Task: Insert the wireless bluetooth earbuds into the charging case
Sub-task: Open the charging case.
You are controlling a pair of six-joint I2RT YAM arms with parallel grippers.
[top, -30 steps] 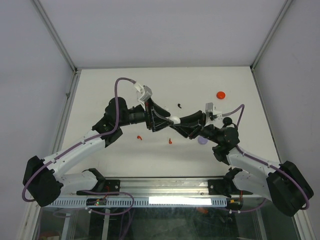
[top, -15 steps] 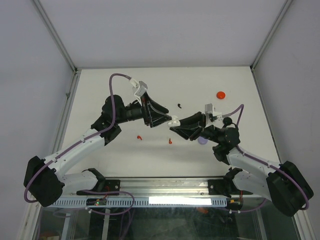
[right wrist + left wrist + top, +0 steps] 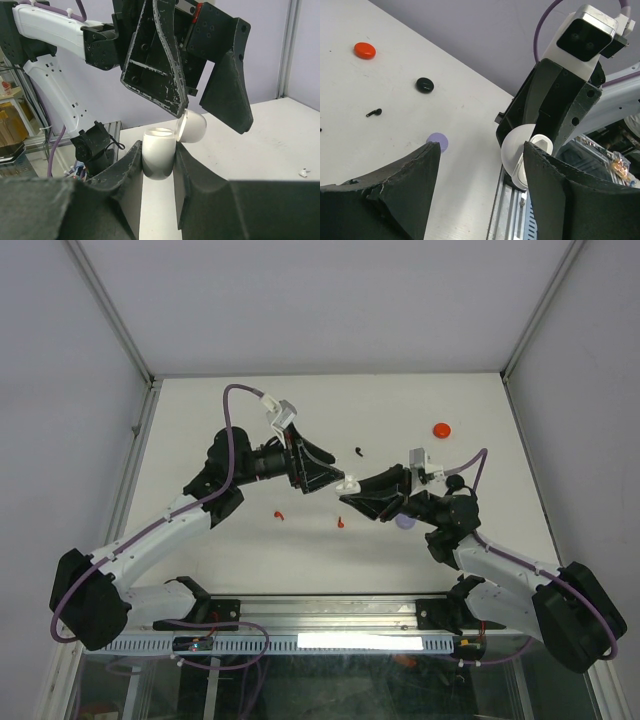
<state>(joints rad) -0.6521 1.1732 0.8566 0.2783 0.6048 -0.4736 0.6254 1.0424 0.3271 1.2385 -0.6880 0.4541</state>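
Note:
My right gripper [image 3: 159,165] is shut on the body of a white charging case [image 3: 159,150] and holds it upright above the table. Its lid [image 3: 192,125] is hinged open. In the top view the case [image 3: 350,483] sits between the two grippers. My left gripper [image 3: 480,150] is open and empty, and its right finger [image 3: 545,175] is beside the open lid [image 3: 515,152]. Two red earbuds [image 3: 278,513] [image 3: 341,523] and a black earbud [image 3: 358,450] lie on the table. A tiny white piece [image 3: 301,172] lies on the table.
A red round case [image 3: 441,428] lies at the back right. A lilac case [image 3: 404,523] lies partly under my right arm, and a black case [image 3: 424,85] lies near it. The metal rail [image 3: 330,615] runs along the near edge.
My left gripper has opened wider but barely moved, just beside the white case. My right gripper holds the case in nearly the same place.

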